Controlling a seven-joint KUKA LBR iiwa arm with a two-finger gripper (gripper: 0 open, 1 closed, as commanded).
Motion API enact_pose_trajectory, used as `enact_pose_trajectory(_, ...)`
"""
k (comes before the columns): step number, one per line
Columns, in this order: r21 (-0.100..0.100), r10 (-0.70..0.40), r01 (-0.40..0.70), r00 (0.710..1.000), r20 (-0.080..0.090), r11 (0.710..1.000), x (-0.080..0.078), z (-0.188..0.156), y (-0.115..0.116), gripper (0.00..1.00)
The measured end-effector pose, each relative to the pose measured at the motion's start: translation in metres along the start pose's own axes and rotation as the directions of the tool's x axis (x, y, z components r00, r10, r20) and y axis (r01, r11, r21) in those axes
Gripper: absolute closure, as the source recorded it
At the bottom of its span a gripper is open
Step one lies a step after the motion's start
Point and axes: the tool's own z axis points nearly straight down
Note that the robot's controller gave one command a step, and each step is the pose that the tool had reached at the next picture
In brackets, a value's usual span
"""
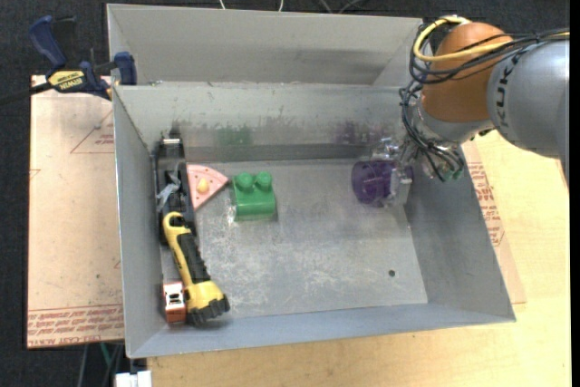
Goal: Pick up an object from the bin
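Observation:
My gripper [396,174] hangs low at the right side of the bin, near the back wall. A purple translucent lumpy thing [369,183] lies on the bin floor right against the gripper's left side; whether it is gripped I cannot tell. Further left, a green two-stud building block [254,197] sits on the floor, well apart from the gripper.
Along the left wall lie a pink triangle with a yellow centre [205,184], a dark grey tool [169,169] and a yellow and black tool with an orange end [189,272]. The arm with its orange cover and cables reaches in over the right rim.

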Motion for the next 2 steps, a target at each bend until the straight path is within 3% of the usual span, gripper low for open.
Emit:
enact_pose_trajectory(1,0.000,0.000,0.000,1.000,0.000,1.000,0.000,0.000,0.000,1.00)
enact_pose_trajectory(2,-0.003,-0.001,0.001,1.000,-0.007,1.000,0.002,-0.022,0.001,1.00)
